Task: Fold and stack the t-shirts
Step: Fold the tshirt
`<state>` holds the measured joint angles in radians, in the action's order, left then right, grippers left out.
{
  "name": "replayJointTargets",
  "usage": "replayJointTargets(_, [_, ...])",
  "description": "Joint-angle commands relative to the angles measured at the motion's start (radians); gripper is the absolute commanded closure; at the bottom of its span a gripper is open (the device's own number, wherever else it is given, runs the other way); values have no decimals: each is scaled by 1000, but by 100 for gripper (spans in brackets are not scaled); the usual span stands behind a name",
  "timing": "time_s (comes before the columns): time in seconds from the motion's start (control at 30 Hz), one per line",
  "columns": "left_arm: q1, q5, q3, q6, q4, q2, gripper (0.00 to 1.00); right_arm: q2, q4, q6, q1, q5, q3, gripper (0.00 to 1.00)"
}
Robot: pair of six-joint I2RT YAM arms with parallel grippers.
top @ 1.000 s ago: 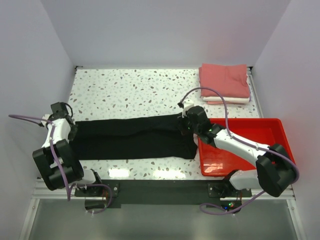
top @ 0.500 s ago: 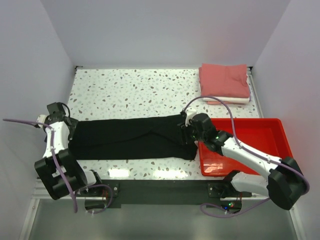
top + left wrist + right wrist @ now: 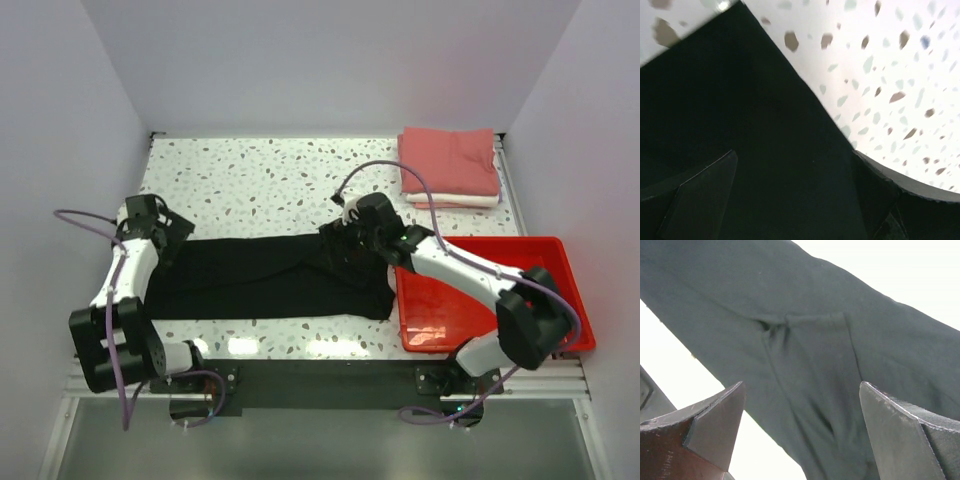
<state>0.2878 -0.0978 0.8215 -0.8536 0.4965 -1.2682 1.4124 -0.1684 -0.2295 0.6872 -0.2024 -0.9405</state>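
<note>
The black t-shirt (image 3: 260, 280) lies flat on the speckled table (image 3: 250, 175) as one long folded strip running left to right. My left gripper (image 3: 168, 232) hovers open over its far left corner; in the left wrist view black cloth (image 3: 740, 125) fills the frame below the spread fingers (image 3: 705, 192), none of it between them. Over the strip's far right end my right gripper (image 3: 338, 238) is open too, its fingers (image 3: 715, 425) wide apart above a puckered seam (image 3: 805, 340). A folded salmon-pink t-shirt (image 3: 450, 158) rests on a white one (image 3: 460, 201) at the back right.
A red plastic tray (image 3: 545, 262) sits at the near right, touching the black strip's right end, with the right arm reaching across it. White walls enclose the table on the left, right and far sides.
Both grippers went from shut to open and let go of the black t-shirt. The left one shifted right and away from the near edge; the right one swung left over the strip.
</note>
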Motion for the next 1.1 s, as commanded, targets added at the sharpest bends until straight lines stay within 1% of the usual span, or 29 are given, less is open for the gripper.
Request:
replayJointTargets(0.0, [-29,49,1,51,-56,-97,0,126,-46,-34,2,-35,-111,1])
replayJointTargets(0.03, [-29,55,-1,62,-65,-133,0,181,-48,-27,0,-40,-127,1])
replayJointTargets(0.13, [-30,79,-7,88,-90,-189,0,275,-49,-4,2,-64,-178,1])
replayJointTargets(0.27, [-30,69,-28,108,-105,-230,0,361,-56,27,0,-78,-221,1])
replayJointTargets(0.4, [-30,52,-48,113,-110,-247,0,414,-60,42,2,-60,-237,1])
replayJointTargets(0.47, [-29,50,-58,114,-121,-252,0,425,-57,42,0,-83,-238,1])
replayJointTargets(0.63, [-29,49,-70,114,-128,-263,0,398,-37,38,2,-176,-196,1])
replayJointTargets(0.87, [-30,40,-62,113,-121,-257,0,327,23,28,6,-389,-118,1])
replayJointTargets(0.97, [-30,24,-61,113,-110,-254,0,316,20,25,27,-420,-106,1])
replayJointTargets(1.07, [-30,15,-61,111,-104,-250,0,289,7,33,69,-393,-87,1])
